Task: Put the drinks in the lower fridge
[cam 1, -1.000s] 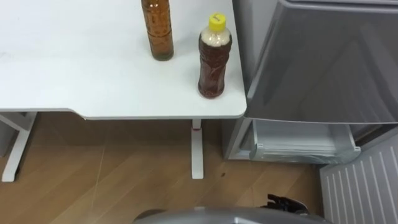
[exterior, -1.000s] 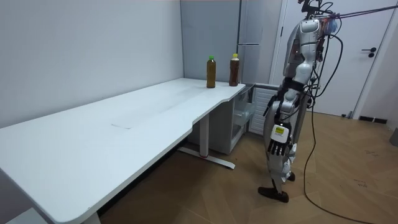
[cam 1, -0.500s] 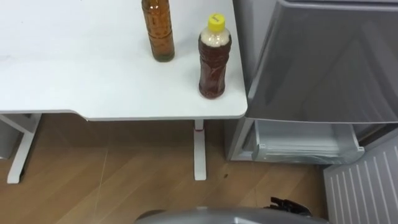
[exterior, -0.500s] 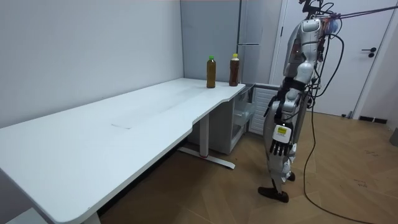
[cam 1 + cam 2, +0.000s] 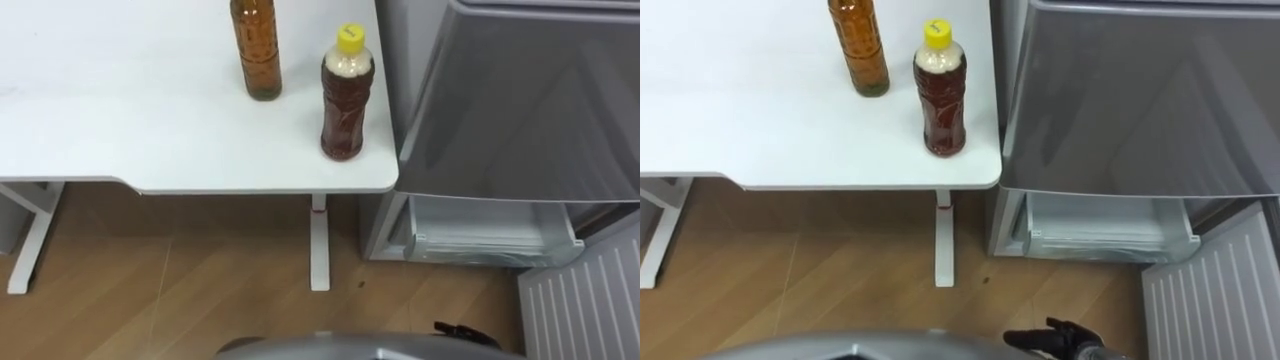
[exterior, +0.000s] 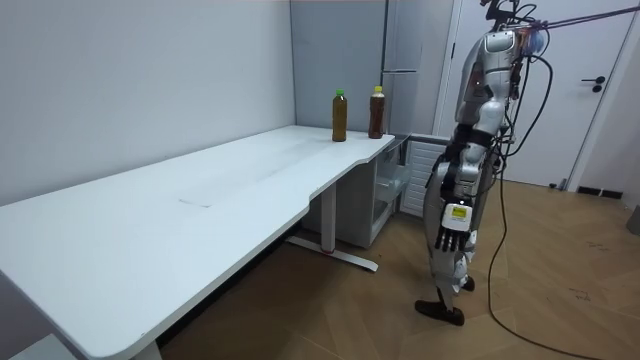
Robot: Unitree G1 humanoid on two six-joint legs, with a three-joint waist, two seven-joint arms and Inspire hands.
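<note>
Two drinks stand on the white table (image 5: 120, 120) near its right corner. A yellow-capped bottle of brown tea (image 5: 347, 92) is nearest the fridge, and a taller amber bottle (image 5: 256, 50) stands just left and behind, its top cut off by the view's edge. The room view has both, the yellow-capped bottle (image 6: 377, 112) and the amber one (image 6: 339, 115), which has a green cap. My left hand (image 6: 449, 232) hangs open at my side, well away from the table. My right hand (image 5: 1055, 338) is low at the view's bottom edge, fingers loosely stretched, holding nothing.
The grey fridge (image 5: 520, 100) stands right of the table. Its lower compartment is open, with a clear drawer (image 5: 490, 232) pulled out and the ribbed white door (image 5: 585, 300) swung out at the right. There is wooden floor between me and the table leg (image 5: 319, 245).
The eye view has drifted slightly. The bottles have not moved. In the room view my left arm has swung a touch back.
</note>
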